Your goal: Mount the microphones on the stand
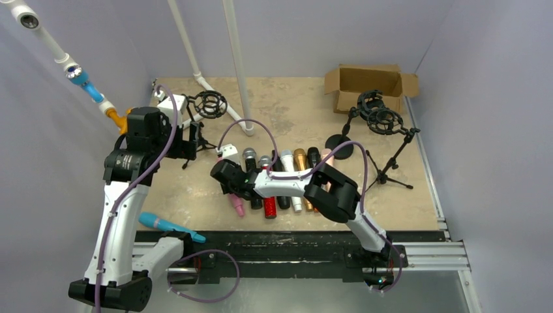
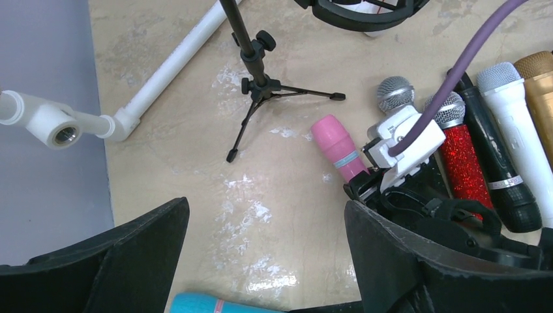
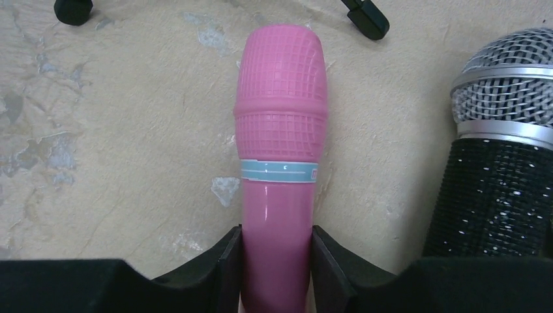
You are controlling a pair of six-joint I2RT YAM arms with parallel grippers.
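A pink microphone (image 3: 280,130) with a pale blue band lies lengthwise between my right gripper's (image 3: 275,261) fingers, which are shut on its handle. In the top view the right gripper (image 1: 233,193) is left of a row of several microphones (image 1: 287,176) on the table, with the pink microphone (image 1: 237,206) sticking out toward the near edge. I cannot tell whether it is lifted. My left gripper (image 2: 266,205) is open and empty, high over the table beside the left tripod stand (image 1: 210,104). The pink microphone (image 2: 339,150) also shows in the left wrist view. A blue microphone (image 1: 166,225) lies near the left arm's base.
Two more black stands with shock mounts (image 1: 378,114) and a round stand base (image 1: 339,147) are at the right back. An open cardboard box (image 1: 368,85) sits in the far right corner. White PVC pipes (image 1: 238,72) rise at the back. A black glitter microphone (image 3: 502,163) lies close right of the pink one.
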